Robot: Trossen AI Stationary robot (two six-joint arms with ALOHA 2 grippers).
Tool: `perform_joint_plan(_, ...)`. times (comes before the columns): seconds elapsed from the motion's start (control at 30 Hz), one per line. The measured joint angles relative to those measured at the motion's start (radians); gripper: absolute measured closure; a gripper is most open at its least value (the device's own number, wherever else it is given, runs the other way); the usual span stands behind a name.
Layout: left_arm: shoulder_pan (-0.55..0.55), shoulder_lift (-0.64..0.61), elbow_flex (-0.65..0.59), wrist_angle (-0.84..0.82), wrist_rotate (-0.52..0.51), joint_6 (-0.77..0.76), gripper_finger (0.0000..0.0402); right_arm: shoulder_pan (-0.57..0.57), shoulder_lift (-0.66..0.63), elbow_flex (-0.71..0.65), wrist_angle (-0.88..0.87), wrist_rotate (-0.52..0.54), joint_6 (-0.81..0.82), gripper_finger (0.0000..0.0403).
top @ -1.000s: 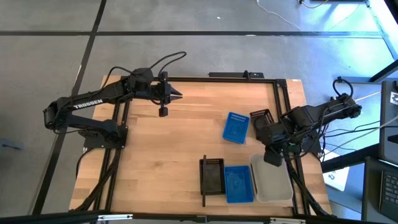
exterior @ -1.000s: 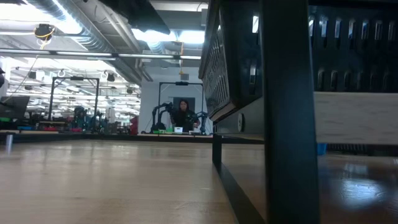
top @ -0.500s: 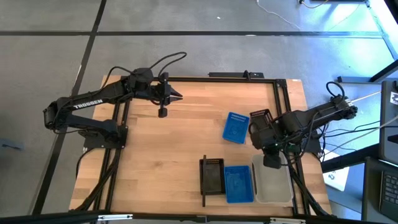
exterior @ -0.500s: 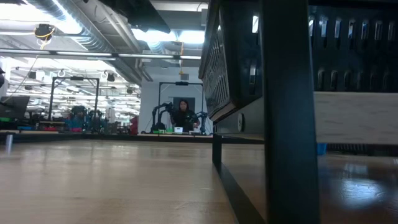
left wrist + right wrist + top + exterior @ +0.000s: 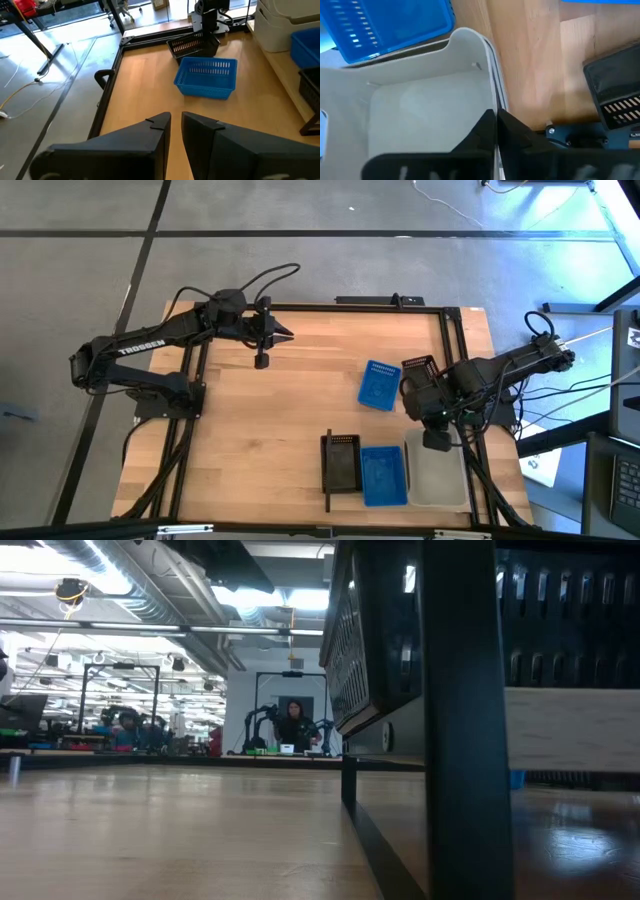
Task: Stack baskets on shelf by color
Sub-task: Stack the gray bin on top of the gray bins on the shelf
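Observation:
On the shelf, marked by its black bar (image 5: 327, 470), a black basket (image 5: 342, 461), a blue basket (image 5: 383, 476) and a white basket (image 5: 436, 472) stand in a row. A loose blue basket (image 5: 379, 385) and a loose black basket (image 5: 420, 367) rest on the table farther back. My right gripper (image 5: 437, 439) is shut on the white basket (image 5: 420, 110). My left gripper (image 5: 286, 334) hovers shut above the table's far left part, touching nothing, its fingers (image 5: 165, 130) pointing toward the loose blue basket (image 5: 205, 76). My right gripper (image 5: 496, 125) pinches the white basket's far short wall at its rim (image 5: 493, 95), one finger inside the tub and one outside. The fingers come from above, pointing down. The basket stays level in the row beside the blue basket (image 5: 385, 25).
The table's black frame rails (image 5: 452, 340) run along its far and right edges beside my right arm. Bare wood lies across the table's left half and middle (image 5: 260, 430). In the low view the shelf's black post (image 5: 460, 720) fills the foreground; a person sits far off in the room.
My right arm has turned and lowered slightly, with its gripper staying at the white basket's far rim. The baskets and my left arm have kept still.

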Motion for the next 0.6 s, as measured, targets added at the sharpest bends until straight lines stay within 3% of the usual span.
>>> perform_joint_plan(0.6,0.000,0.000,0.000,0.001,0.000,-0.027,0.0363,0.000,-0.002,0.111,0.013,0.051,0.002,0.0402)
